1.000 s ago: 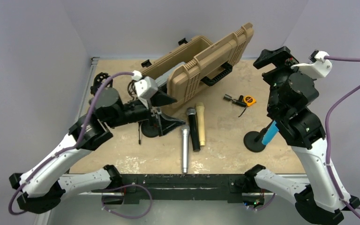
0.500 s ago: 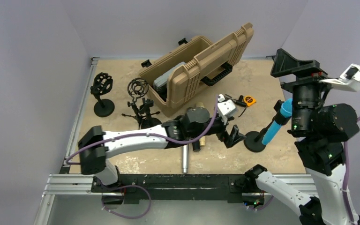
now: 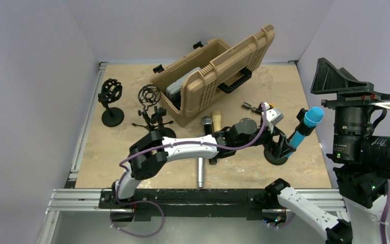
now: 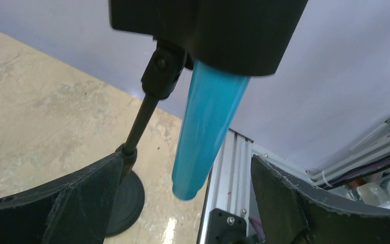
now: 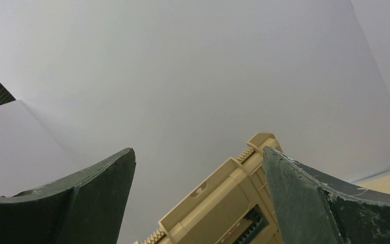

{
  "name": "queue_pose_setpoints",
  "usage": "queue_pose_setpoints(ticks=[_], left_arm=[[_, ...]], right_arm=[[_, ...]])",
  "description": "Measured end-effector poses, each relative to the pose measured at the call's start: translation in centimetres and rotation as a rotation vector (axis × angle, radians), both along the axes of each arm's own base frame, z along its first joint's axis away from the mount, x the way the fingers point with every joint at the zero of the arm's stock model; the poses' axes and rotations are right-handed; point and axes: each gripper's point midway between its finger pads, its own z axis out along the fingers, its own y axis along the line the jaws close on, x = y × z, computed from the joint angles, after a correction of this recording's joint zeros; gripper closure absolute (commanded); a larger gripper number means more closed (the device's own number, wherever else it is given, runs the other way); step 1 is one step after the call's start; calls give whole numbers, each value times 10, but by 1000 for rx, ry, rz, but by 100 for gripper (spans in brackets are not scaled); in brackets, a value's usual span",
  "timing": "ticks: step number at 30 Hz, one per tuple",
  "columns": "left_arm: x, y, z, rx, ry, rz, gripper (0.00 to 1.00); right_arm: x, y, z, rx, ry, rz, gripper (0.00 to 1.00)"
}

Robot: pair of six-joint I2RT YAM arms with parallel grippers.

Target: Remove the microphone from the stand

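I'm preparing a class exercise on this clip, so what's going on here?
The left claw is open at the blue mic, whose lower end shows between its fingers, ungripped. The mic sits clipped in its stand. The right claw is open too, raised high and holding nothing.

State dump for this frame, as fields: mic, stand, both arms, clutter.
target: blue microphone, tilted, held in the clip of its stand
left gripper: jaws open, one on each side of the microphone's lower handle, gaps visible on both sides
right gripper: jaws open, empty, raised, facing the tan case and the wall
loose on table: silver microphone, gold microphone
task state: microphone not yet off the stand
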Motion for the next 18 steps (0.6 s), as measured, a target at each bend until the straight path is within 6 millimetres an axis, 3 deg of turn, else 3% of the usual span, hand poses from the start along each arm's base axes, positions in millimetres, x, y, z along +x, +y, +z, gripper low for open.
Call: queue_pose_setpoints(ticks=[6, 11, 14, 18], left_arm=[[-1, -24, 13, -41, 34, -39, 13], [-4, -39, 10, -41, 56, -74, 21], [-6, -44, 0, -16, 69, -82, 30], [-4, -50, -9, 16, 72, -83, 49]], right_arm=[[-11, -4, 3, -3, -26, 10, 6], [-19, -8, 6, 6, -44, 12, 6], [-20, -7, 5, 3, -45, 16, 6], [-16, -4, 1, -6, -36, 22, 6]])
